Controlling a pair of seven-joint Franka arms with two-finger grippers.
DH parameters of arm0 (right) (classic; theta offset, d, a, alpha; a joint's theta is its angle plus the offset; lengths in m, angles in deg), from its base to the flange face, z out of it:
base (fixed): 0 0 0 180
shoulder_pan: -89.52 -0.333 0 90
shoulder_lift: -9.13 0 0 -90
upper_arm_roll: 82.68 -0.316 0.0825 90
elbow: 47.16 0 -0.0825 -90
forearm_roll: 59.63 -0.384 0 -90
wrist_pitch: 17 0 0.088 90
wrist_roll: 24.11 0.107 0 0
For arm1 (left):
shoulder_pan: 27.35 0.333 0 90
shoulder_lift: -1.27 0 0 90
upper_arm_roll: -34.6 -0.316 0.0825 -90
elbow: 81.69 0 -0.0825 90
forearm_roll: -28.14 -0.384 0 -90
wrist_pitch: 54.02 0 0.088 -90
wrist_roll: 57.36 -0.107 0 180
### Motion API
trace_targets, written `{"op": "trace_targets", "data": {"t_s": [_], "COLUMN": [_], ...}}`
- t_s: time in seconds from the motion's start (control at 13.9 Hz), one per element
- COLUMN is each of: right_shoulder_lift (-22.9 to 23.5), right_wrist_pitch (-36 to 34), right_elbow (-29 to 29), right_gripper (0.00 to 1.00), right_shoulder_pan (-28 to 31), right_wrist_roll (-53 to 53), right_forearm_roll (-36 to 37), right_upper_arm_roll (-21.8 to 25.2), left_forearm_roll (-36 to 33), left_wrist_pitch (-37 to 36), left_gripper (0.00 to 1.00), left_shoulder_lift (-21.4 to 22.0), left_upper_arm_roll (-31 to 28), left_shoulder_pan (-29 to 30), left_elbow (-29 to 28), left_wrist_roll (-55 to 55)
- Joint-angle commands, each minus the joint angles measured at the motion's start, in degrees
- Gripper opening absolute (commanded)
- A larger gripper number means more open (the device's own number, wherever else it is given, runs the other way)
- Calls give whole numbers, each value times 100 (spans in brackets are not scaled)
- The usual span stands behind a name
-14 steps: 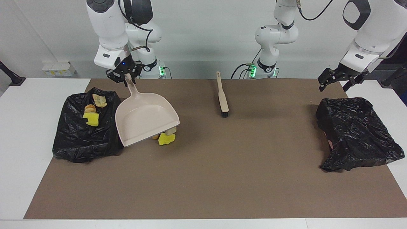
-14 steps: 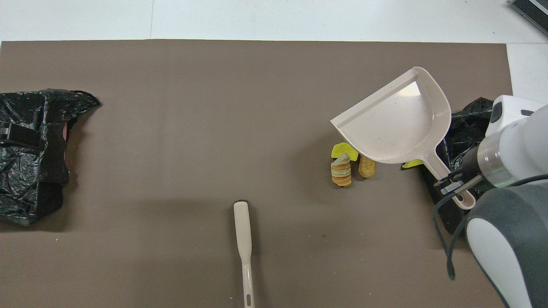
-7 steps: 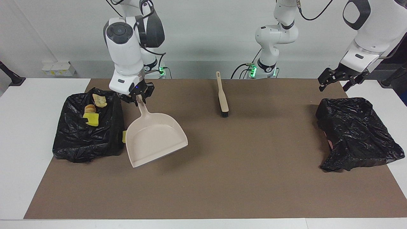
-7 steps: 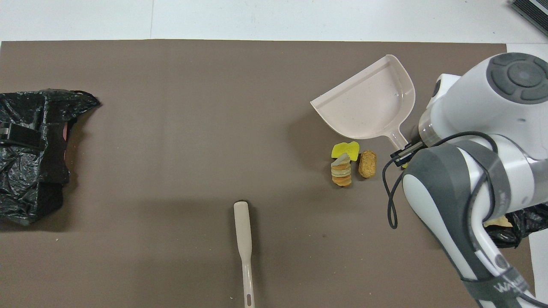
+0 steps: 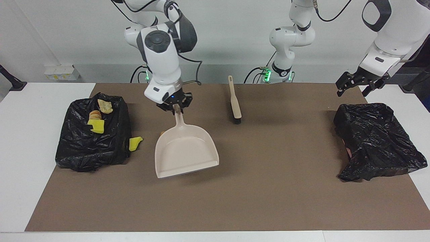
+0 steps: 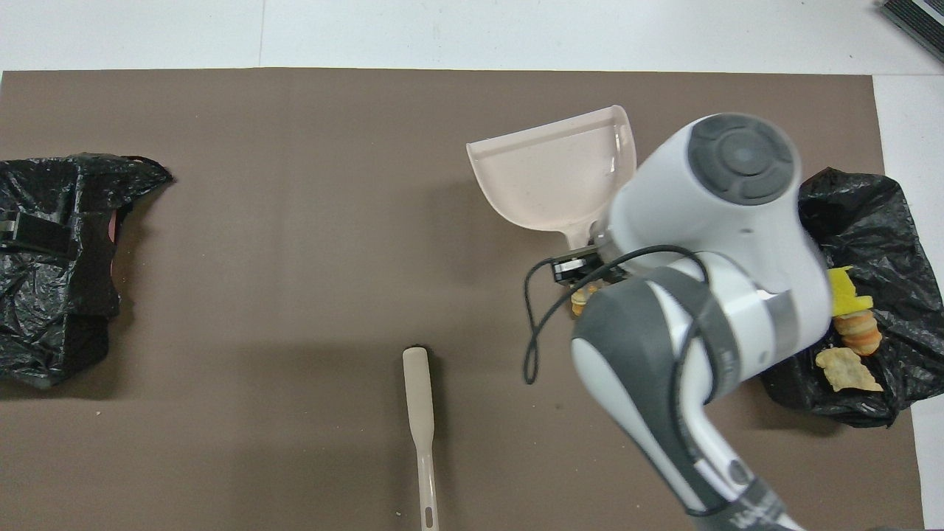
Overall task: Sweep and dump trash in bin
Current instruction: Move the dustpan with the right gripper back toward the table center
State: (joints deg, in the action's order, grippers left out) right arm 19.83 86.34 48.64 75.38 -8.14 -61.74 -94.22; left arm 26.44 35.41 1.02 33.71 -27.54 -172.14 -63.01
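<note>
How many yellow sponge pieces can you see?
2. One yellow piece on the black bag at the right arm's end; the other yellow piece on the mat beside it. More may be hidden by the dustpan.

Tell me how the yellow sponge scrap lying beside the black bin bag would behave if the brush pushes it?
The yellow sponge scrap looks light and soft, so it would probably slide or tumble easily. Its irregular, blocky shape suggests it would not roll far. Lying against the black bin bag, it might snag on the crumpled plastic.
</note>
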Motion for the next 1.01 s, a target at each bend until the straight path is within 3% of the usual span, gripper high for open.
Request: {"op": "trace_targets", "data": {"t_s": [0.0,0.36,0.65,0.72,0.94], "right_shoulder_lift": [738,2073,2270,2261,2261], "right_wrist_pitch": [203,1405,1759,1864,2189], "right_elbow": [-667,-1599,-1565,-1495,-1223], "right_gripper": [0,0,1,14,26], "right_shoulder_pan": [-421,-1239,-1355,-1337,-1442], "right_wrist_roll": [721,1794,1858,1823,1805], "right_forearm_roll": [-202,-466,-492,-518,-527], "right_upper_arm_roll": [37,37,37,37,37], "left_forearm_roll": [-102,-102,-102,-102,-102], "left_wrist_pitch": [13,-13,13,-13,-13], "left_gripper": [100,100,100,100,100], "left_shoulder_lift": [69,69,157,157,157], "left_upper_arm_roll": [36,36,36,36,36], "left_shoulder_pan": [54,54,27,36,54], "left_elbow": [-51,-42,-51,-51,-51], "left_wrist_roll": [2,2,2,2,2]}}
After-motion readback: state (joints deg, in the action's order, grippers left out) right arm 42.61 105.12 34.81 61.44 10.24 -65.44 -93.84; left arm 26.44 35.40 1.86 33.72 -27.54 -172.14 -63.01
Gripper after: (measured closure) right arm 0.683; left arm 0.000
